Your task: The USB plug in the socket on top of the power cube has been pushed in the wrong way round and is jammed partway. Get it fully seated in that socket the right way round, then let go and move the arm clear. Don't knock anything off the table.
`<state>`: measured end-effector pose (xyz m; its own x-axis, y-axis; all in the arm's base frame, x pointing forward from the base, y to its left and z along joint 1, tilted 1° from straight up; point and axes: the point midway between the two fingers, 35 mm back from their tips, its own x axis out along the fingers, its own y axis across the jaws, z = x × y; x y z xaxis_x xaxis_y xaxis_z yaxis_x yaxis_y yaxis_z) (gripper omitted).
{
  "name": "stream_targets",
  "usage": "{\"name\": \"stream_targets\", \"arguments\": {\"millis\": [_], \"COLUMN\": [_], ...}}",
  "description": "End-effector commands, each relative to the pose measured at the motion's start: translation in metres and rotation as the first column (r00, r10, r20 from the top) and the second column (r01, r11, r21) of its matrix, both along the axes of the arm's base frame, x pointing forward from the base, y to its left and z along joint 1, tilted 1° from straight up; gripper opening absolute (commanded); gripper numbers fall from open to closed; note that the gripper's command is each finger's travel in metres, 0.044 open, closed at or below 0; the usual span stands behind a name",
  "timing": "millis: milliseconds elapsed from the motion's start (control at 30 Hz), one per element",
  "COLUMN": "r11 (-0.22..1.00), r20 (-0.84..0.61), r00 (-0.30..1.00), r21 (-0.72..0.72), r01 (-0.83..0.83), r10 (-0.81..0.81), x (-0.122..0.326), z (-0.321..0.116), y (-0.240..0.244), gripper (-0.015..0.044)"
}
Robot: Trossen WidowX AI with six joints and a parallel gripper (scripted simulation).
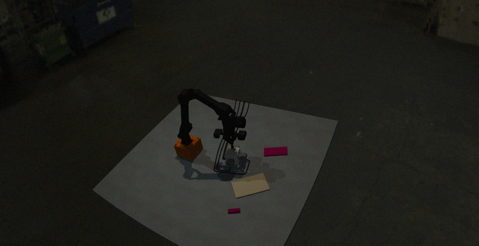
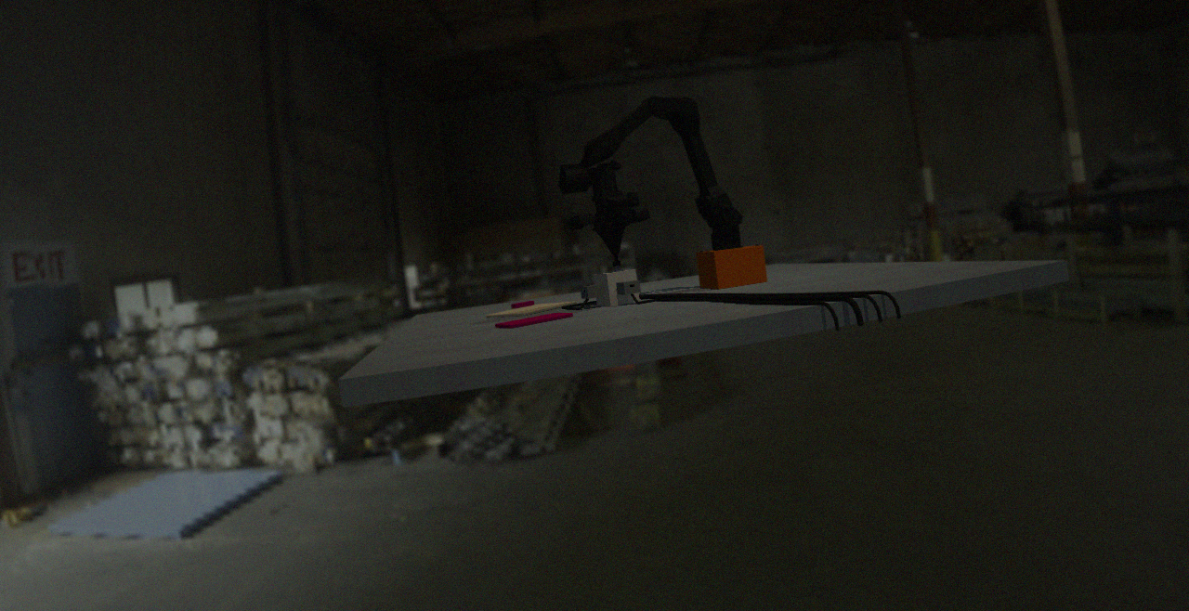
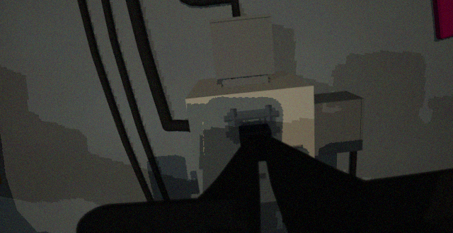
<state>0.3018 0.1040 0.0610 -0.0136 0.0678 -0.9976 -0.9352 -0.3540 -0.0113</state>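
Observation:
The pale power cube [image 1: 237, 149] [image 2: 612, 286] [image 3: 299, 110] stands on the grey table [image 1: 301, 137] [image 2: 581, 348]. My gripper [image 1: 232, 146] [image 2: 616, 261] [image 3: 259, 148] points down at the cube's top and is shut on the USB plug. The plug is hidden by the dark fingertips, so its way round and depth cannot be told. The top socket is also hidden; only shadow and a thin pale line show beside the tips. Grey block-shaped plugs sit at two of the cube's sides, one at the upper side [image 3: 242, 49] and one at the right [image 3: 337, 120] in the wrist view.
Black cables [image 2: 748, 298] [image 3: 142, 42] run beside the cube and over the table's edge. A large pink slab [image 1: 275, 151] [image 2: 534, 320] [image 3: 445, 10], a tan board [image 1: 250, 185] and a small pink block [image 1: 233, 210] lie nearby. The arm stands on an orange base [image 1: 188, 150] [image 2: 732, 267].

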Motion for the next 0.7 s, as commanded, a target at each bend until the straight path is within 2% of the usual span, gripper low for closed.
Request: {"name": "stream_targets", "arguments": {"millis": [0,667], "r11": [1.0,1.0], "r20": [0.001,0.001], "r00": [1.0,1.0], "r21": [0.005,0.005], "r01": [-0.006,-0.006], "r10": [0.006,0.006], "x": [0.0003,0.0003], "z": [-0.0008,-0.0032], "y": [0.0007,0.0007], "gripper": [0.0,0.0]}}
